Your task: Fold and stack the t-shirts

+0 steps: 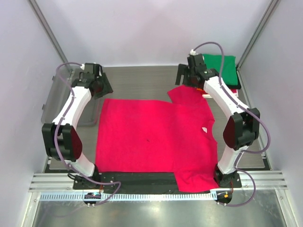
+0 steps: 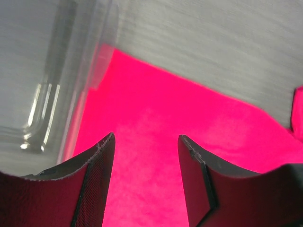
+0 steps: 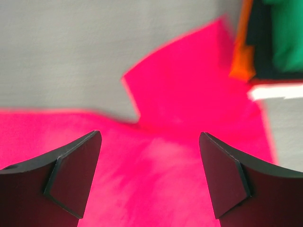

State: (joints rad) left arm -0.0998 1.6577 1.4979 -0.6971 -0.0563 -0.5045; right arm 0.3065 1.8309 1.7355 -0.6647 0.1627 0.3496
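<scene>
Crimson-pink t-shirt (image 1: pixel 151 142) flat on table (image 1: pixel 142 79)

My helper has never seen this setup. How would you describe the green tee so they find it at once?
Look at the grey table, then its far right corner, beyond the right arm. The green tee lies folded there, on top of a black tee that shows only an edge. It is the only green thing in sight; the pink tee lies spread mid-table.
</scene>
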